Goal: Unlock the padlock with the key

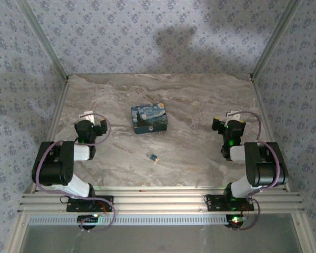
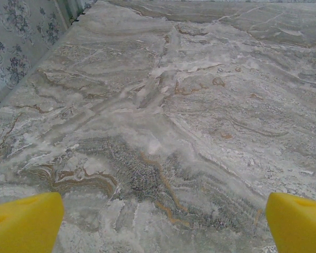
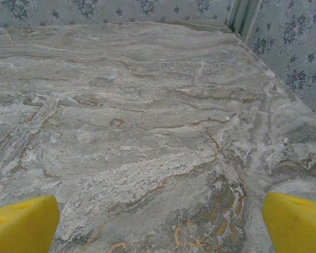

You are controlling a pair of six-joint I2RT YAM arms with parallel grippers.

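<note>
I found the padlock (image 1: 154, 157) lying loose on the marble table (image 1: 200, 100), toward the near edge, with the Starry Night box (image 1: 149, 118) beyond it. Bare tabletop surrounded both. The left gripper (image 2: 163, 225) and right gripper (image 3: 160, 225) sat out near the table's side edges, jaws spread, empty.

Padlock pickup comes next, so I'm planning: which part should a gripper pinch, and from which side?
Probably the padlock by its dark-blue body, from straight above: it lies low and tiny on the marble table, with bare surface all around.
</note>
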